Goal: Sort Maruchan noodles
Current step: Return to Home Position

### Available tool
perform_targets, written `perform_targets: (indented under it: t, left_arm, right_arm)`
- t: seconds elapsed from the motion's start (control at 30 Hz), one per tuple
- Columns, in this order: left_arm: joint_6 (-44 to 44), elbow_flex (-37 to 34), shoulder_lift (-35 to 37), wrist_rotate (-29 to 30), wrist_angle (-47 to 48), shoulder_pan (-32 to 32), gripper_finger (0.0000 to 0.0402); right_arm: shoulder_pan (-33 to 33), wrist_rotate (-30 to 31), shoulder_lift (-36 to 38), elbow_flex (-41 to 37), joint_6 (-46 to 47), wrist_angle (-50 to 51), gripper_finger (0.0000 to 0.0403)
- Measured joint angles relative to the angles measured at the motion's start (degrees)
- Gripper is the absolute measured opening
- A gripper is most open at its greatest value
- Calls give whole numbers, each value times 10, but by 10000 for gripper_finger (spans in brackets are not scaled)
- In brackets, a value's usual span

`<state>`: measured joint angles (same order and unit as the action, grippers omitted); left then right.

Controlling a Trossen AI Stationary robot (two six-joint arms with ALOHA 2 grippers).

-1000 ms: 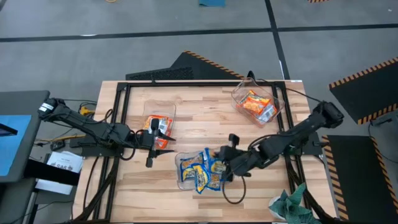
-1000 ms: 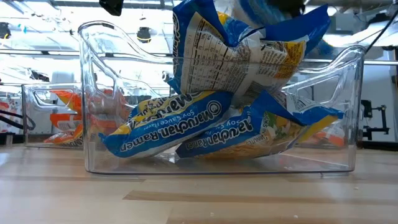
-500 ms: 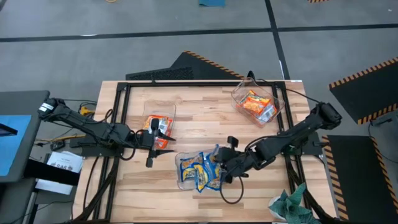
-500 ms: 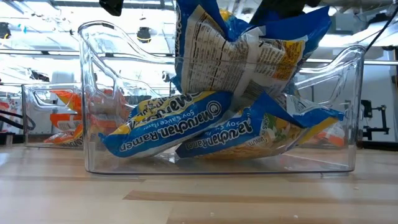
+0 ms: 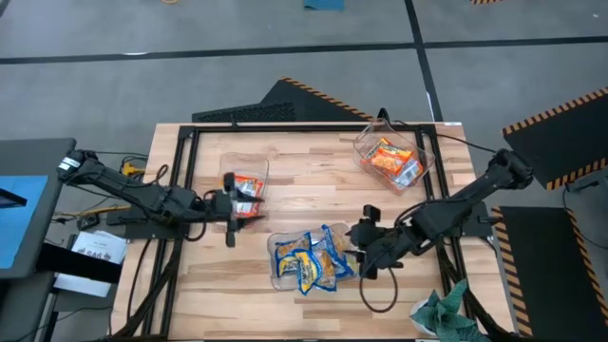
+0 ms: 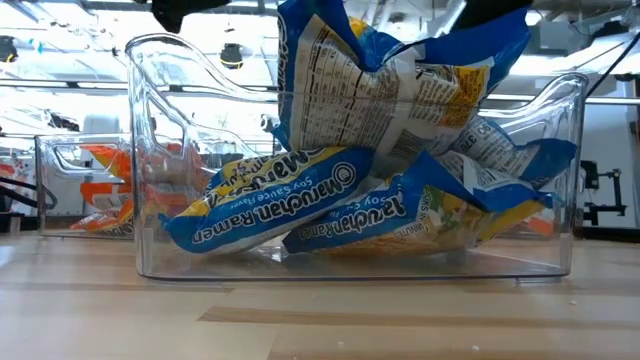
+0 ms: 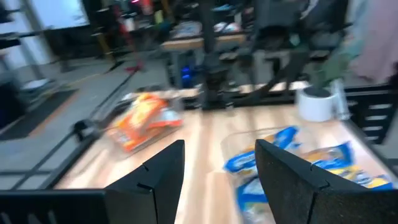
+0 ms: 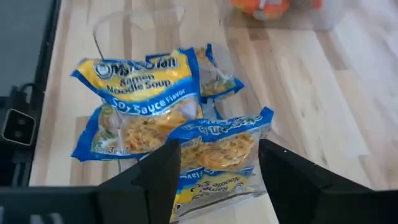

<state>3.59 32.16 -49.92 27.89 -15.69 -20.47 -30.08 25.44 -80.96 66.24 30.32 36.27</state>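
Several blue-and-yellow Maruchan noodles packets (image 8: pixel 143 93) lie piled in a clear tub (image 5: pixel 304 261) near the table's front; the top packet (image 6: pixel 390 90) leans up above the tub's rim. My right gripper (image 8: pixel 219 149) stands open just right of this tub (image 5: pixel 359 245), with nothing between its fingers. Orange packets (image 5: pixel 247 185) lie in a clear tub at the left. My left gripper (image 5: pixel 249 211) hovers open beside it, empty (image 7: pixel 219 149). More orange packets (image 5: pixel 389 160) fill a tub at the far right.
A teal-green cloth (image 5: pixel 445 313) lies at the table's near right corner. A black frame (image 5: pixel 285 125) runs round the tabletop. Bare wood (image 5: pixel 313 180) lies between the three tubs. Cables trail from my right arm near the front edge (image 5: pixel 380 290).
My right gripper has opened and let go of a blue-and-yellow packet, which has settled onto the pile in the front tub. The gripper has then drawn back toward the table's right edge. My left gripper has shifted a little toward the far edge.
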Motion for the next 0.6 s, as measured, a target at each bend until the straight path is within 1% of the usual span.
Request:
perform_targets:
  t: [0.07,0.13,0.2,0.27,0.33,0.4,0.43,0.47,0.6]
  left_arm:
    - [9,0,33,24,25,-2,185]
    - [23,0,76,32,37,-2,184]
    - [53,0,131,40,76,-1,173]
    - [71,-2,182,60,124,7,146]
    - [62,-19,225,74,154,26,104]
    - [46,-42,264,63,177,48,49]
    - [36,-58,286,47,185,59,25]
    - [27,-74,306,29,186,71,14]
    - [14,-143,357,-56,147,125,2]
  right_arm:
    - [-3,13,16,0,-5,15,235]
    - [-3,30,34,0,-7,44,229]
    - [2,45,48,0,-8,58,220]
    - [3,57,60,0,-9,86,208]
    - [7,72,70,0,-9,96,194]
    - [9,80,74,0,-9,106,179]
    - [10,80,75,0,-10,104,172]
    - [10,80,76,0,-13,104,165]
    - [14,80,76,0,-24,105,140]
